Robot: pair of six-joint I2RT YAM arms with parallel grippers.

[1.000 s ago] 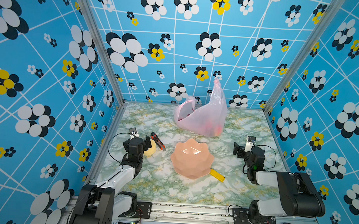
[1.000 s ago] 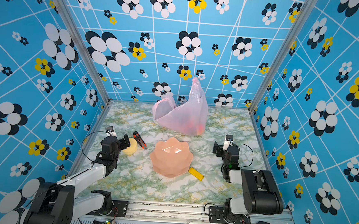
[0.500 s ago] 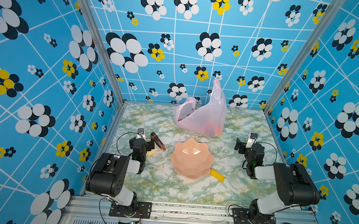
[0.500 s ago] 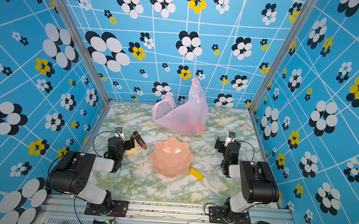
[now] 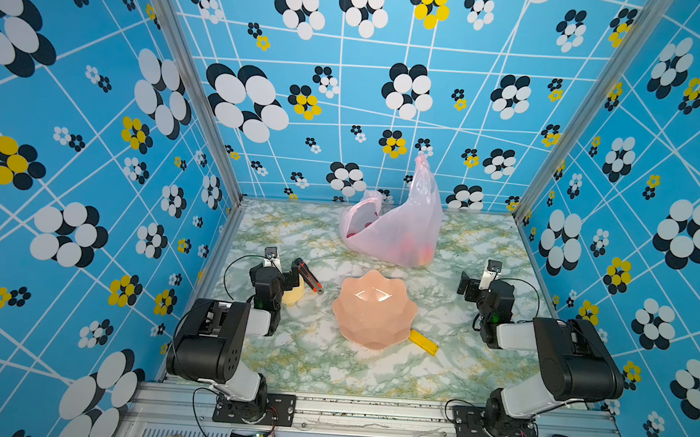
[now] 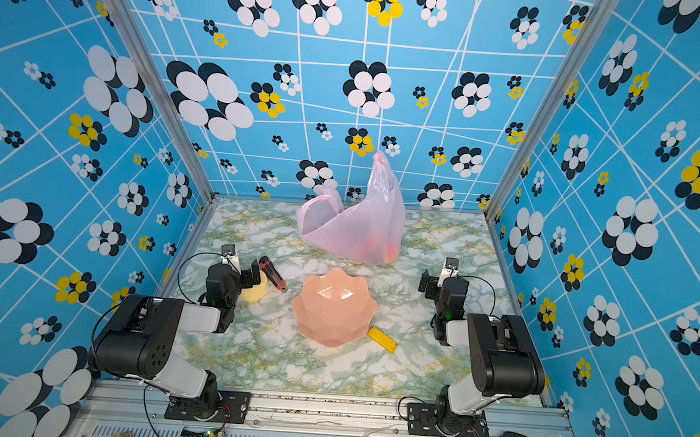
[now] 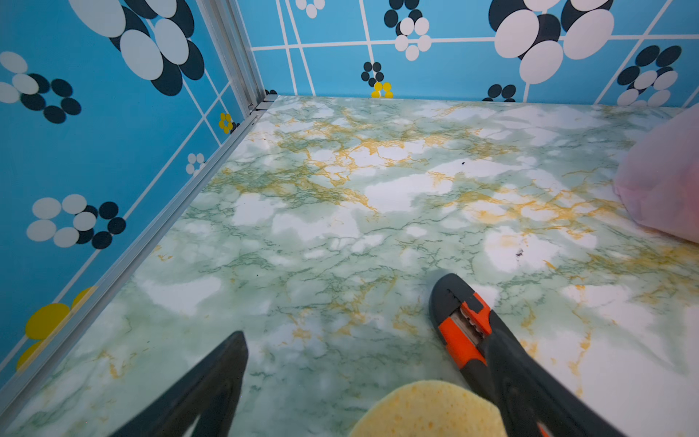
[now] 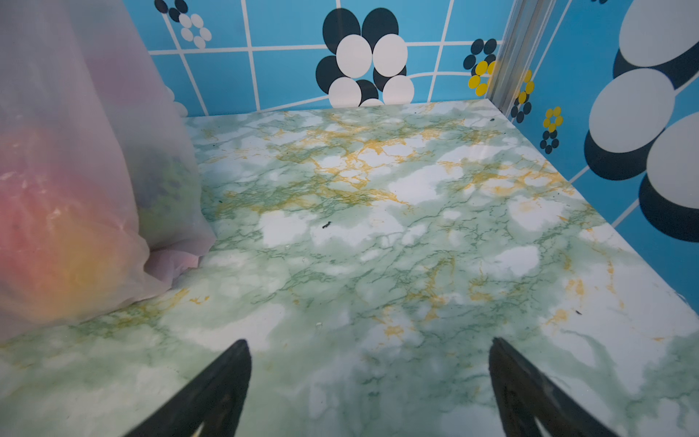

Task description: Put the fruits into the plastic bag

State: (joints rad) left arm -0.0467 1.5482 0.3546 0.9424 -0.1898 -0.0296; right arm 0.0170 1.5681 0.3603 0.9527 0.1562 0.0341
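Blue flowered walls box in the green marble tabletop. The plastic bag stands at the back, the fruits showing red and yellow through its side. My left gripper hangs spread apart over a yellow sponge — a utility knife lies just beside it. My right gripper is spread wide too, holding nothing, near the bag. The pink bowl sits mid-tabletop.

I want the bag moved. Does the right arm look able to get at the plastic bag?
Likely yes: only bare table lies between the open right claw and the plastic bag.
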